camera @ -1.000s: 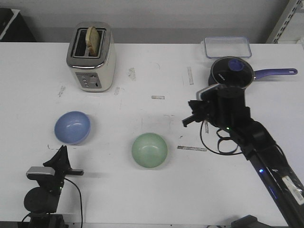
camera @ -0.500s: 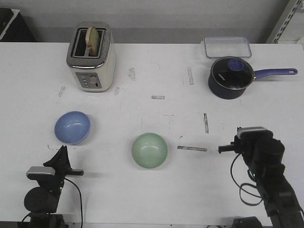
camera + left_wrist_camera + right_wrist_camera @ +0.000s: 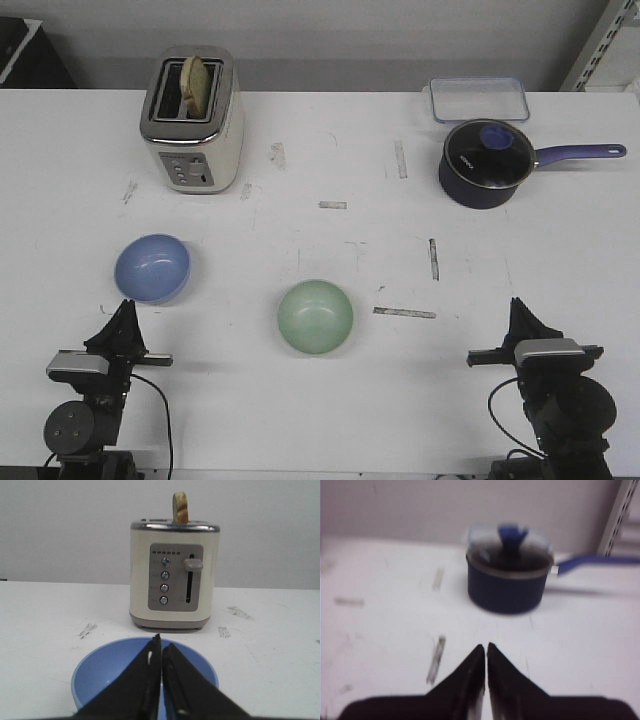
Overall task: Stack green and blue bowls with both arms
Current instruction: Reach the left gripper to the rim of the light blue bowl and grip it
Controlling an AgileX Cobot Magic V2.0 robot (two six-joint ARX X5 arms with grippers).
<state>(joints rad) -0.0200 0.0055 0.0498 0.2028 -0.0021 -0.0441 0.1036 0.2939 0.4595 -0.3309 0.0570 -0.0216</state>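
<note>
We find both bowls unstacked and ungripped, the blue bowl (image 3: 152,268) at 9 o'clock of the green bowl (image 3: 315,316), while the left gripper (image 3: 126,318) and right gripper (image 3: 522,317), fingers pressed together, sit parked at the table's (image 3: 330,150) near edge, evidently awaiting the pickup.

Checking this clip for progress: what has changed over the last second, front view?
The right arm pulled back from beside the saucepan toward the table's near edge; the right gripper now hovers there, shut and empty. The left gripper shifted only slightly, also shut. Nothing was taken hold of. The blue bowl, green bowl and toaster stayed put.
</note>
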